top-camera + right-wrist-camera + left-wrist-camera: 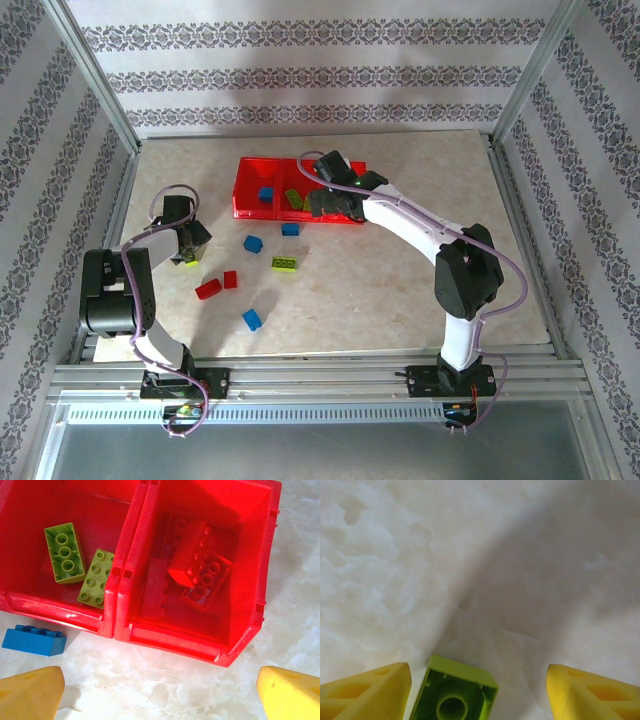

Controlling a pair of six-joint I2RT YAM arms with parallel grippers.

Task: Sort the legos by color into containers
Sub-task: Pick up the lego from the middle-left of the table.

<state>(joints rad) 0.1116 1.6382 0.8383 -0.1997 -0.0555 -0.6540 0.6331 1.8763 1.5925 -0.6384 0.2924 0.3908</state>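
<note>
A red tray (250,172) upper centre on the counter (400,290) holds one blue brick (265,195), two green bricks (64,552) and several red bricks (190,555). Loose below it are three blue legos (253,243), two red legos (208,289) and one green lego (284,263). The left tool (479,672) has its fingers spread wide either side of an upturned green piece (455,695), not gripping it. The right tool (161,680), likewise spread and empty, hovers above the tray.

This is a robotics lab test cell, not a lived-in room. A beige marbled tabletop (400,290) is boxed in by bare aluminium frame posts (95,75) and flat panels of grey-and-white striped damask wallpaper (320,70), like a staged backdrop. Two white-and-black robot arms (400,222) are bolted to slotted aluminium rails (320,378) at the near edge. Small red, blue and lime green plastic toy bricks (251,319) lie scattered on the top.
</note>
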